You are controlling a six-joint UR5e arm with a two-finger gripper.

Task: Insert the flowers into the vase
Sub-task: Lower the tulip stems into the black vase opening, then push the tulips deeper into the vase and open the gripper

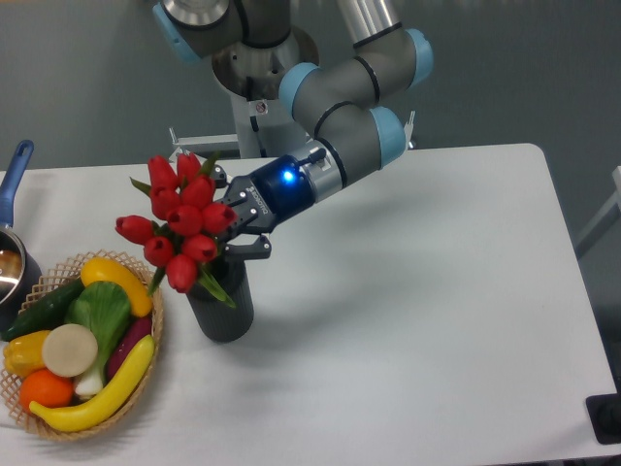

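Flowers (182, 221) pinched between gripper (236, 221) fingers — stems down inside vase (222, 309) mouth

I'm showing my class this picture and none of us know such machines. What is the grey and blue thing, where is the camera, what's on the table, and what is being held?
The jointed grey and blue thing is a robot arm. Its two-finger gripper is shut on the flowers, a bunch of red tulips. One fixed camera looks down from in front of the white table. The tulips hang over the dark ribbed vase; whether the stems are already inside its mouth cannot be told. At the left stand a woven basket of toy vegetables and, at the edge, a pot with a blue handle.
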